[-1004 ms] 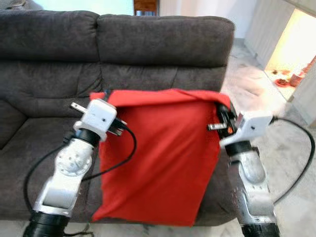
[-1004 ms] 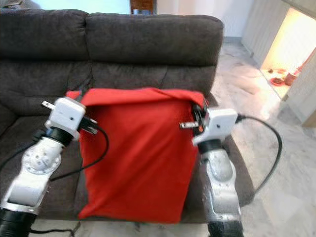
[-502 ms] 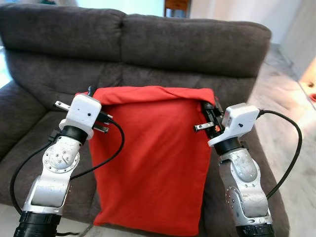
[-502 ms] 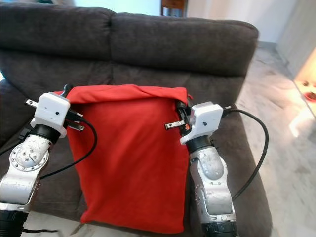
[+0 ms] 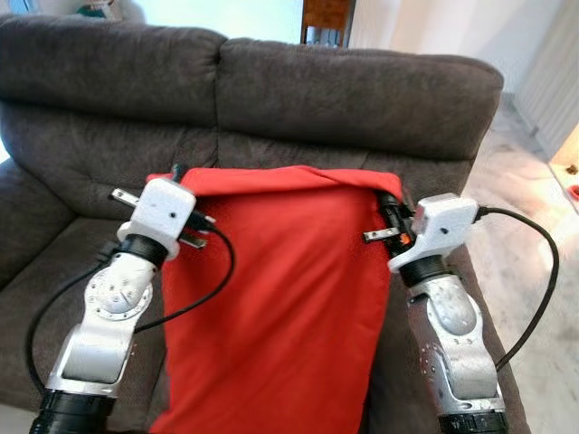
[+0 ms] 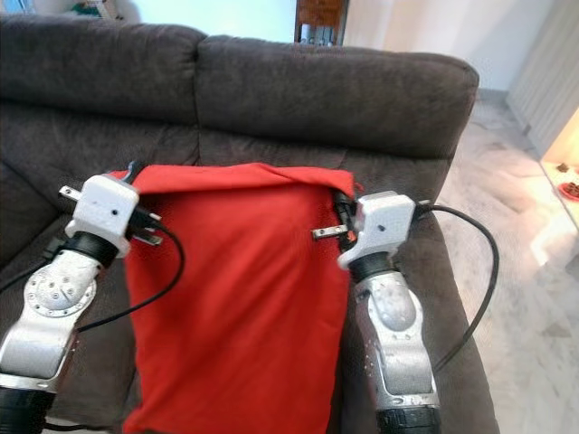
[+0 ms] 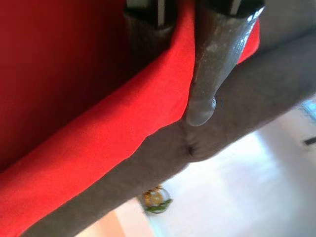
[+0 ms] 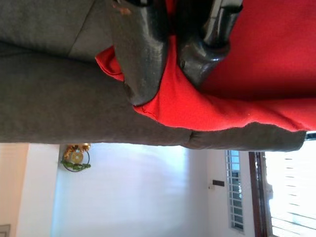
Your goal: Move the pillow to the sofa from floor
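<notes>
A dark grey sofa [image 5: 362,99] fills the room ahead, pale tiled floor [image 5: 534,217] to its right. The red pillow [image 5: 280,298] hangs in front of the seat, its top corners pinched by the left gripper [image 5: 177,174] and the right gripper [image 5: 389,203], each clamped on a fold of fabric. The holds look thin; cloth could slip free, or the dangling lower edge catch on the seat front.

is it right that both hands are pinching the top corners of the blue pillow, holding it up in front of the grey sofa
Not quite: the pillow is red, not blue, as both eye views show. The rest stands: the left hand and the right hand each pinch a top corner, holding it up in front of the grey sofa.
</notes>
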{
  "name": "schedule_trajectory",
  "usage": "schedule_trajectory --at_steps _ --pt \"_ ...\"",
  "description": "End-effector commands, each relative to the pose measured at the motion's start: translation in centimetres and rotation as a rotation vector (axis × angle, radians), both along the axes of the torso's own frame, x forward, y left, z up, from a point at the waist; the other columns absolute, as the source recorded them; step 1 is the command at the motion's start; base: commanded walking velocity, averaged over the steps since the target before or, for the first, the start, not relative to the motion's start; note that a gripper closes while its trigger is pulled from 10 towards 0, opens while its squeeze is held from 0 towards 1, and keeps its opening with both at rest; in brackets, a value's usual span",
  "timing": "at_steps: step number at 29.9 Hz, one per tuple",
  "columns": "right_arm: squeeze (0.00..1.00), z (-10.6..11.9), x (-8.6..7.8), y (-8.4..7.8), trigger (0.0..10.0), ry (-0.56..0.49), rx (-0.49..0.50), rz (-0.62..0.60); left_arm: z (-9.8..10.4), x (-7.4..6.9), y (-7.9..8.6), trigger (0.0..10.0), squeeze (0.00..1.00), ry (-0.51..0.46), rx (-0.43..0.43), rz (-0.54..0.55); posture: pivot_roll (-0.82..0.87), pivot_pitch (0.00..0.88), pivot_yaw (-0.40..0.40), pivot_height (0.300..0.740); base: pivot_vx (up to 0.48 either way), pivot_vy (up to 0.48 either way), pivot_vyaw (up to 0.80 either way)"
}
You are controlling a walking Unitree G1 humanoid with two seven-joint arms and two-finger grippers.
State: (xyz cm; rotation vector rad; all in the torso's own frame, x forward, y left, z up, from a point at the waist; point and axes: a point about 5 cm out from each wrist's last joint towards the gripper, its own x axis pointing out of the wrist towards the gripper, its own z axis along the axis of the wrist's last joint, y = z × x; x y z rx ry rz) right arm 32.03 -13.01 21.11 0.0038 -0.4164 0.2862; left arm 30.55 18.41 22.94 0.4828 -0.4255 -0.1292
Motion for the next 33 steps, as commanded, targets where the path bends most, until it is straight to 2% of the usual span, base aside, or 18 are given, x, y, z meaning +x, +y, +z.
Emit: schedule_trajectory --at_steps 1,4,5,6,7,10,14,21,24,30,32,33 --pt "0.0 0.5 0.1 -1.5 10.0 -0.015 0.018 -0.064 0.7 -0.4 -0.8 10.0 0.0 -0.024 -0.002 -0.058 0.05 0.081 0.003 0.74 0.0 0.0 0.0" --pt "0.0 0.0 0.1 -1.4 10.0 0.006 0.004 -0.059 -0.8 -0.6 -1.8 10.0 0.0 0.075 0.019 -0.144 0.05 0.081 0.003 0.74 0.0 0.0 0.0" --pt "0.0 -0.4 0.2 -1.4 10.0 0.029 -0.013 -0.075 -2.3 -0.8 -2.4 10.0 0.0 0.161 0.054 -0.2 0.05 0.082 0.002 0.74 0.0 0.0 0.0" --pt "0.0 -0.4 0.2 -1.4 10.0 0.029 -0.013 -0.075 -2.3 -0.8 -2.4 10.0 0.0 0.161 0.054 -0.2 0.05 0.082 0.002 0.74 0.0 0.0 0.0" --pt "0.0 -0.7 0.2 -1.5 10.0 0.043 -0.013 -0.087 -3.3 -1.1 -3.0 10.0 0.0 0.228 0.067 -0.259 0.05 0.082 0.003 0.74 0.0 0.0 0.0" --pt "0.0 -1.0 0.2 -1.7 10.0 0.056 -0.009 -0.098 -4.3 -1.7 -3.4 10.0 0.0 0.298 0.069 -0.318 0.05 0.086 0.002 0.74 0.0 0.0 0.0" --pt "0.0 -1.4 0.2 -1.7 10.0 0.074 -0.021 -0.093 -5.1 -2.1 -3.2 10.0 0.0 0.336 0.088 -0.32 0.05 0.089 -0.001 0.74 0.0 0.0 0.0" --pt "0.0 -2.5 0.1 -0.6 10.0 0.135 -0.077 -0.01 -5.3 -2.1 -3.0 10.0 0.0 0.356 0.117 -0.316 0.05 0.088 -0.001 0.74 0.0 0.0 0.0" --pt "0.0 -3.3 0.1 -0.2 10.0 0.167 -0.105 0.0 -4.8 -1.9 -3.2 10.0 0.0 0.333 0.121 -0.31 0.05 0.089 -0.001 0.74 0.0 0.0 0.0" --pt "0.0 -1.1 0.5 -0.9 10.0 0.065 -0.055 -0.057 -3.0 -1.2 -2.8 10.0 0.0 0.238 0.049 -0.258 0.05 0.09 0.002 0.74 0.0 0.0 0.0" --pt "0.0 -0.1 0.9 -1.6 10.0 0.028 -0.032 -0.091 -1.8 -1.0 -2.5 10.0 0.0 0.183 0.005 -0.244 0.05 0.09 0.002 0.74 0.0 0.0 0.0" --pt "0.0 1.1 1.3 -2.4 10.0 -0.012 -0.021 -0.138 -0.4 -0.9 -2.4 10.0 0.0 0.132 -0.05 -0.243 0.05 0.089 0.003 0.74 0.0 0.0 0.0"
